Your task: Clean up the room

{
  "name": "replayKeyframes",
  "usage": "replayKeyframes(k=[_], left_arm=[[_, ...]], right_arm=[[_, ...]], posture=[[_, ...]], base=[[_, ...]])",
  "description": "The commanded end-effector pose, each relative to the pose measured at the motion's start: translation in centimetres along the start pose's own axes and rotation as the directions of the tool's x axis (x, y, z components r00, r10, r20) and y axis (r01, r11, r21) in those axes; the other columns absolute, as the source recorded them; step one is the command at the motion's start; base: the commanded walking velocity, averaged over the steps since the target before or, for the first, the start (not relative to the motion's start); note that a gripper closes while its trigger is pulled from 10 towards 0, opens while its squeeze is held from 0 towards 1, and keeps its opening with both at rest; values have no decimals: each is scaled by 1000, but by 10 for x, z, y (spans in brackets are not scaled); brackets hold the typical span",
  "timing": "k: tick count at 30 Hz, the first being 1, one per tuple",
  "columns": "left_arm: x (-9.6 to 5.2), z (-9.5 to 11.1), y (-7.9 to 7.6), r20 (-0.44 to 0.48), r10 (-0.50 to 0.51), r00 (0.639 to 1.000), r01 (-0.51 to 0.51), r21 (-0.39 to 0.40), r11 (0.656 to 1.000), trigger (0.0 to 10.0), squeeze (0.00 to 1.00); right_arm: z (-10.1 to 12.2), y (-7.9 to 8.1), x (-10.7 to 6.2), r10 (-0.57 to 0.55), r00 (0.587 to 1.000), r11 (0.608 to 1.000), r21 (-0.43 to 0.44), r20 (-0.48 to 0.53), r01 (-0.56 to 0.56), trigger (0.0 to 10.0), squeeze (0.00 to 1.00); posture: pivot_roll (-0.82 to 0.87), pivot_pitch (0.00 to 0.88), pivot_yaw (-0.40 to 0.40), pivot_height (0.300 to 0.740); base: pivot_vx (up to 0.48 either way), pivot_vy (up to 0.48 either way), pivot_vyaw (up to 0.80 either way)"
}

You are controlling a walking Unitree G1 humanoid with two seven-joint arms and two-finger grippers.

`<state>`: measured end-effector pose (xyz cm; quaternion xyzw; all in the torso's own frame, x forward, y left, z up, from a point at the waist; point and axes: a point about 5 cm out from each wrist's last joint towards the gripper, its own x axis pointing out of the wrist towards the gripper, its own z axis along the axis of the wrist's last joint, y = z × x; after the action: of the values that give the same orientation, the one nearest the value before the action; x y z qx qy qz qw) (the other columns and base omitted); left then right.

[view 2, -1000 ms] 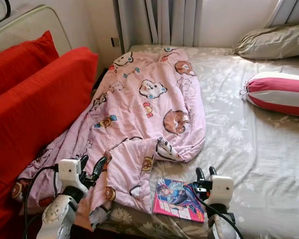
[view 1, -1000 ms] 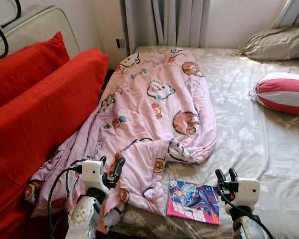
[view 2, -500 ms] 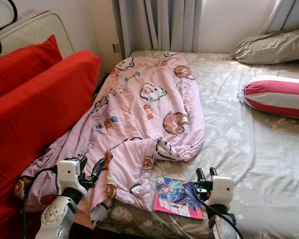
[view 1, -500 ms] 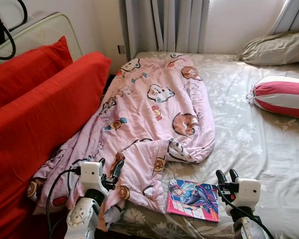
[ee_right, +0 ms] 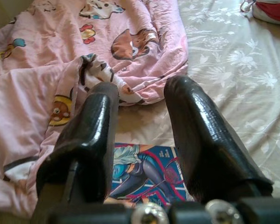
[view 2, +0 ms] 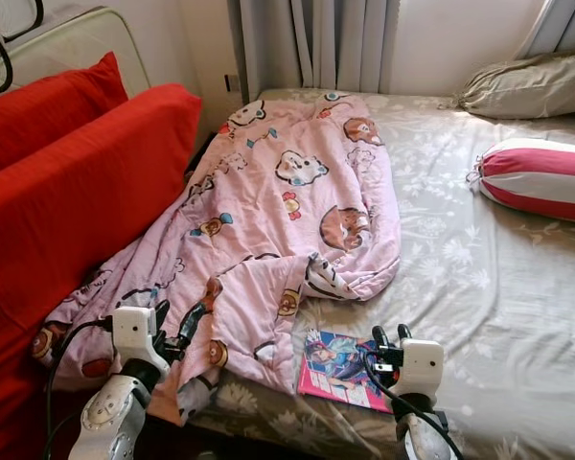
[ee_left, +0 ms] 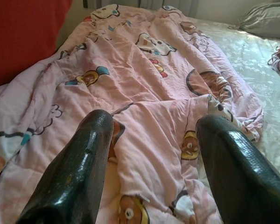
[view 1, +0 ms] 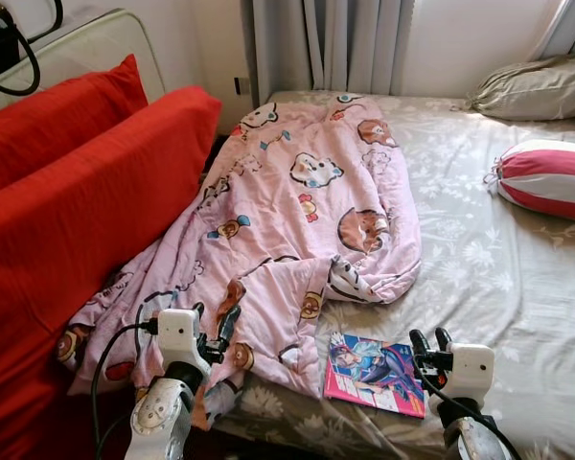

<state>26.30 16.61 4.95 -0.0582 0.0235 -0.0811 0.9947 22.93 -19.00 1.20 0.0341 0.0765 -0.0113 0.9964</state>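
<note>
Our left gripper is out in front at the near edge of the bed, its 2 fingers spread with nothing between them; its wrist view looks between them onto the quilt's folded-over flap. Our right gripper is raised beside it, fingers likewise parted and empty, just right of the comic. In the right wrist view the comic lies flat on the sheet below and between the fingers, not touched.

Change over the last second: both grippers have moved a little but keep the same spread. The whole scene has shifted in the head views, first downward, then back up and slightly rightward, with the bed much the same size, so we read camera motion, not moved things. Quilt, comic and pillows lie as they did. Nothing has been picked up yet; we judge the tidying not begun on this bed, and we are lining up on the near edge.

Outward: the pink quilt with cartoon animals lies rumpled down the left half of the bed, its near corner hanging off the edge. The comic sits just beside that corner, on the floral sheet. A striped bolster and a grey pillow lie at the far right. Red cushions lean along the left side.

Writing: the comic's cover shows a drawn figure in blue and pink; no title is legible. No brands or labels readable elsewhere.
</note>
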Motion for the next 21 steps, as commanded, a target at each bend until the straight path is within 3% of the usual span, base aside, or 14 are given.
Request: replayKeyframes(k=[1,15,21], left_arm=[[-2,1,1,-6,4,1000,-4,7,1000,10000,0],[-2,-1,0,-20,8,1000,-8,3,1000,10000,0],[-2,-1,-1,-22,8,1000,-8,3,1000,10000,0]], right_arm=[[-3,3,0,4,1000,1000,14,-7,-4,10000,0],[-11,2,0,-1,998,1000,9,-59,1,10000,0],[-9,2,0,3,999,1000,22,-37,-2,10000,0]], posture=[[26,69,39,670],[26,86,37,660],[27,87,37,650]], base=[[0,0,0],[0,0,0],[0,0,0]])
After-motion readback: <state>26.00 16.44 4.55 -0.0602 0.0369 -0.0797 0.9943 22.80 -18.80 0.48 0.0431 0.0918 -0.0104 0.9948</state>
